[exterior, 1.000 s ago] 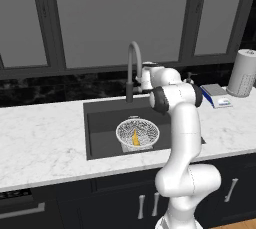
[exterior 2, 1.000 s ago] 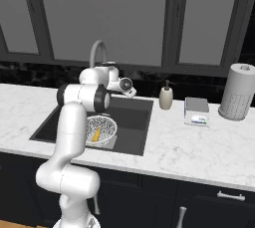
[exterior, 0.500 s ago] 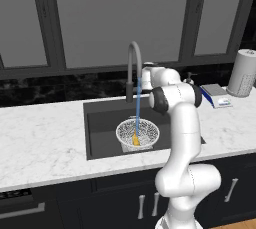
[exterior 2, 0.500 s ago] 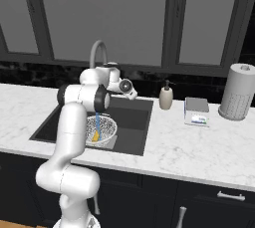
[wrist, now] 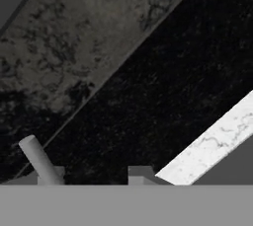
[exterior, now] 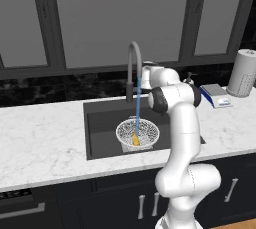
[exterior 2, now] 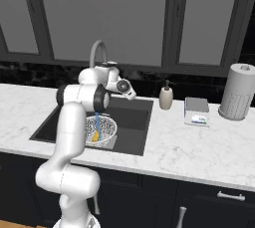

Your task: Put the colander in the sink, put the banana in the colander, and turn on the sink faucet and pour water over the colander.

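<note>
**Marble counter, water now running**

On the white marble counter point(exterior: 45, 138), we see the sink point(exterior: 102, 123) holding the colander point(exterior: 137, 134) with the banana point(exterior: 135, 139) inside. A second ago the sink faucet point(exterior: 132, 68) was dry; now the water point(exterior: 138, 115) falls into the colander, so the task looks near done. Our gripper point(exterior 2: 130, 93) sits by the faucet base; we cannot tell its opening.

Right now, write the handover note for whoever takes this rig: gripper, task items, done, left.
Gripper: up behind the sink by the sink faucet; open or shut cannot be told, nothing seen held.
Colander: sits in the sink.
Banana: lies inside the colander.
Water: running from the spout straight into the colander.
Done: colander placed, banana in, faucet on.
Left: nothing obvious; let the water keep pouring, then draw the arm back.
</note>
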Robot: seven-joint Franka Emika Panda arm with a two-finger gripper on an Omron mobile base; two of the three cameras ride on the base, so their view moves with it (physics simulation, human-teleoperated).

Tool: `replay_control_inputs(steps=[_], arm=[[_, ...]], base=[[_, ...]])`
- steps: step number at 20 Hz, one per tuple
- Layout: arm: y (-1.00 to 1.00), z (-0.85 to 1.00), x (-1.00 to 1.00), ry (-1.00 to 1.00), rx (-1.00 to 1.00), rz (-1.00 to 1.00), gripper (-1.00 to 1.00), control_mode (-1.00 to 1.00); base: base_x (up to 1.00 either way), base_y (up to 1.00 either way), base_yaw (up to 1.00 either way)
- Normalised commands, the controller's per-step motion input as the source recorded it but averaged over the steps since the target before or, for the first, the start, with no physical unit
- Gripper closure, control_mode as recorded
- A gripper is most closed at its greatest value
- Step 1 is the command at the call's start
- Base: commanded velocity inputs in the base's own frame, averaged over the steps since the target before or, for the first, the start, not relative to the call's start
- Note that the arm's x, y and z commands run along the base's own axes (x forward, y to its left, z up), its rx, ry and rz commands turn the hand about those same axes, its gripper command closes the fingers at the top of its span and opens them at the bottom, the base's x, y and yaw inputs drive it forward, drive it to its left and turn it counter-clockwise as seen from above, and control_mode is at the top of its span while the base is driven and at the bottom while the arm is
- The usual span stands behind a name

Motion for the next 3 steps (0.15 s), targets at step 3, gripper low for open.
replay_control_inputs(steps=[3], arm=[[-0.64,0.22,-0.31,0.00,0.09,-0.02,1.00,-1.00]], base=[[0.00,0.00,0.00]])
